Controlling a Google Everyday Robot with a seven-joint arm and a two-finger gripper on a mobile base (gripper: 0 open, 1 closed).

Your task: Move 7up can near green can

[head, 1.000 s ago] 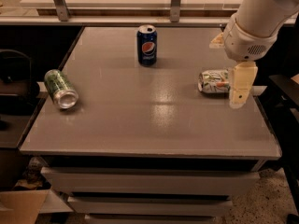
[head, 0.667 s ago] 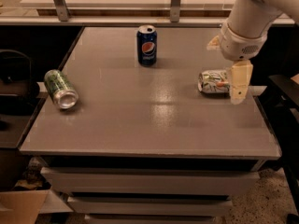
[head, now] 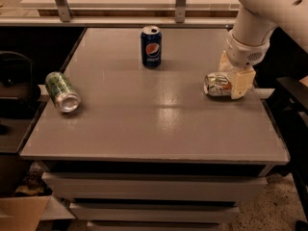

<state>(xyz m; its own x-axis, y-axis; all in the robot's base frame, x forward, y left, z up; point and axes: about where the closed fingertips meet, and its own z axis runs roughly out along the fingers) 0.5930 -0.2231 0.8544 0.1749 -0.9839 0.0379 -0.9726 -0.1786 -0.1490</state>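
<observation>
The 7up can (head: 217, 84), pale silver with green lettering, lies on its side near the right edge of the grey table (head: 159, 124). My gripper (head: 234, 79) is down at the can's right end, right against it, under the white arm coming in from the upper right. The green can (head: 61, 91) lies on its side near the table's left edge, its silver end towards the front, far from the 7up can.
A dark blue Pepsi can (head: 151, 46) stands upright at the back middle of the table. Drawers sit below the table front. A dark chair arm (head: 288, 88) is just off the right edge. A railing runs along the back.
The gripper has dropped from above and beside the 7up can down to the can's right end. The cans have not moved.
</observation>
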